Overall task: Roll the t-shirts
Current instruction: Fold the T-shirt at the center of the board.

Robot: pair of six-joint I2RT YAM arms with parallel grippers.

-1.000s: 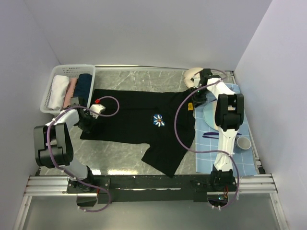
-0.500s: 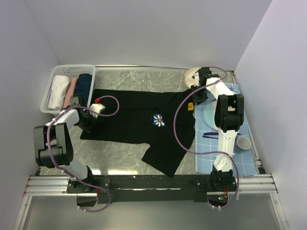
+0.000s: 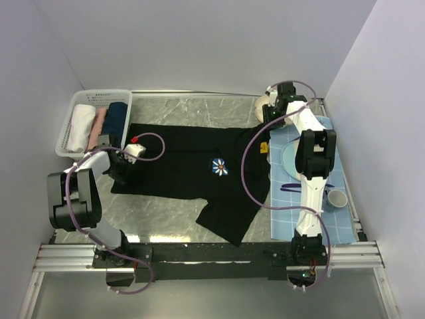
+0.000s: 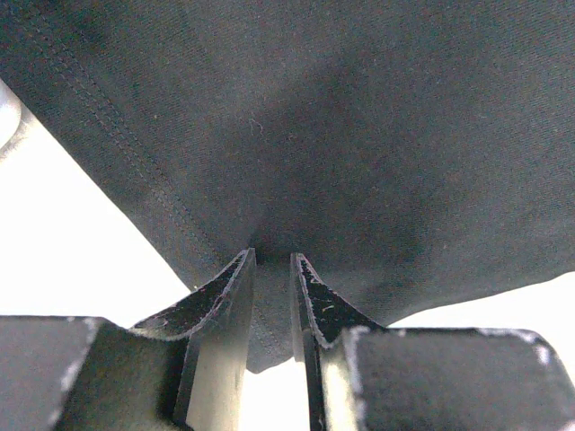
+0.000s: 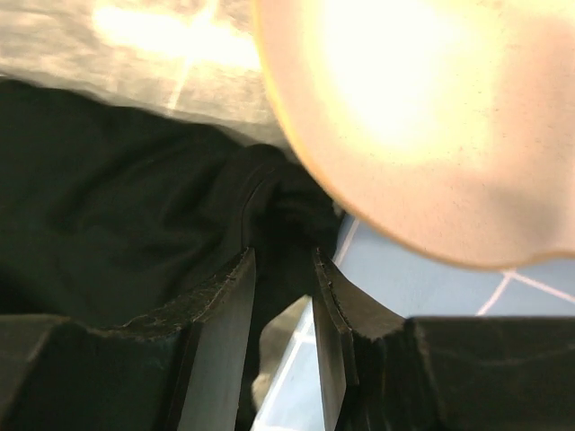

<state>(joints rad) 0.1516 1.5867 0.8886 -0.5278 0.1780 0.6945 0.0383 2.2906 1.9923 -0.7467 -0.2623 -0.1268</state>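
1 black t-shirt, edges under part-open left claw, right claw

The t-shirt lies on the table between basket, left, and mat, right.

black t-shirt spread flat mid-table; white, pink, navy rolled t-shirts together at far left
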